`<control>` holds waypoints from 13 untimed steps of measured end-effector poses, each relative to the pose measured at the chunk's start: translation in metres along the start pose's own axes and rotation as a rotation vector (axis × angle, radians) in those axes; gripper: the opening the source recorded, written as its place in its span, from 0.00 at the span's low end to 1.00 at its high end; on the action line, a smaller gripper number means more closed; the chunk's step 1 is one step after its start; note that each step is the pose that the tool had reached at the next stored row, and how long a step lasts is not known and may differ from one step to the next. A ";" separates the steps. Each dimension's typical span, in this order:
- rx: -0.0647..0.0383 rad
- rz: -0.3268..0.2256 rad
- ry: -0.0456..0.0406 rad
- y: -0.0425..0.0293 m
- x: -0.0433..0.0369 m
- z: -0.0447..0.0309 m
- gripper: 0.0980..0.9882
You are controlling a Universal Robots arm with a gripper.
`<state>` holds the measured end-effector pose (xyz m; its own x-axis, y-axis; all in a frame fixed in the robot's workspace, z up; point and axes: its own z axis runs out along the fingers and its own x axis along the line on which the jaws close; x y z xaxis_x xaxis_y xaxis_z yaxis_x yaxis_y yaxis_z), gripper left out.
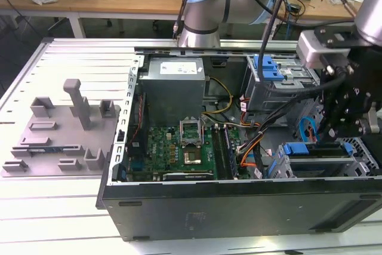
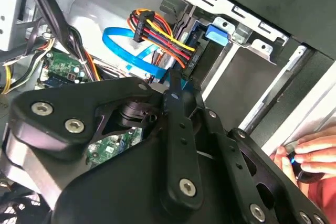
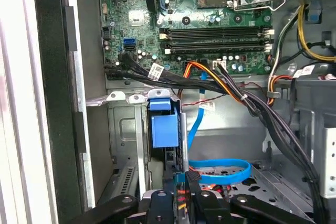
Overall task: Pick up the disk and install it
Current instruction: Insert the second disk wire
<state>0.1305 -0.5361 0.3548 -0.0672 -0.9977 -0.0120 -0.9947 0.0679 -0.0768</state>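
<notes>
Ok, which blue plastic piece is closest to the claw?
The low blue bracket beside the claw in the exterior view, not the blue latch atop the drive cage.

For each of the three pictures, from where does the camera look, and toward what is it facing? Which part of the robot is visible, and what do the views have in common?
Exterior view: off the arm, above, looking down into the open computer case; the arm and gripper show.
First wrist view: on the arm, facing the motherboard and a blue drive carrier; gripper parts show.
Second wrist view: on the arm, facing the drive bay; the gripper body shows, also a person's hand.
Shared: both wrist views show the blue flat cable.
</notes>
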 end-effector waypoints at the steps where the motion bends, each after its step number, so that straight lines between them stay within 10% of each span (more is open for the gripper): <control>1: 0.000 0.000 0.0004 -0.0003 -0.0019 -0.0068 0.15; 6: 0.000 0.000 0.0056 0.0024 -0.0108 -0.0309 0.06; 13: 0.001 -0.001 0.0150 0.0039 -0.0145 -0.0318 0.01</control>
<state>0.1252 -0.5216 0.3863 -0.0671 -0.9977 0.0030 -0.9947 0.0667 -0.0780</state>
